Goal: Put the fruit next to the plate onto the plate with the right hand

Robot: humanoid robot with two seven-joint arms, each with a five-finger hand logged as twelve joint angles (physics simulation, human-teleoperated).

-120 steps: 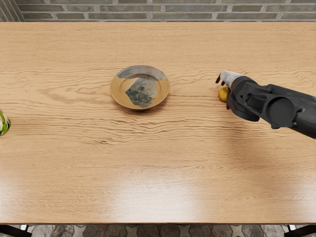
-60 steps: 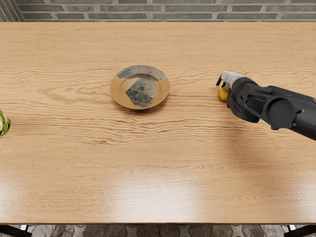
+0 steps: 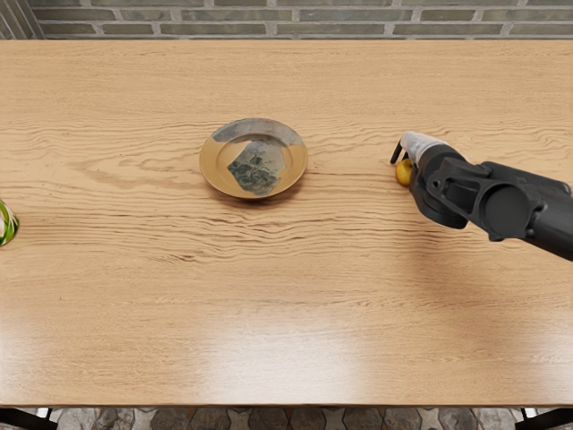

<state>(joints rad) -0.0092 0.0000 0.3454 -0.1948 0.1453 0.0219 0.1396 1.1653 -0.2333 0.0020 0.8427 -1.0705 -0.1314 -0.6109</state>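
Note:
A small yellow fruit (image 3: 404, 171) lies on the wooden table, well to the right of the golden plate (image 3: 253, 158). Only its left side shows; the rest is hidden under my right hand (image 3: 410, 152). That hand's pale back and dark wrist come in from the right edge and sit directly over the fruit, against it. The plate stands alone near the table's middle, with a mottled grey reflection on its surface and nothing on it. My left arm does not show.
A green, glassy object (image 3: 5, 223) pokes in at the left edge of the table (image 3: 286, 296). A brick wall runs behind the far edge.
The right forearm has sunk slightly and shifted a little; the hand stays over the fruit. Fruit and plate have not moved.

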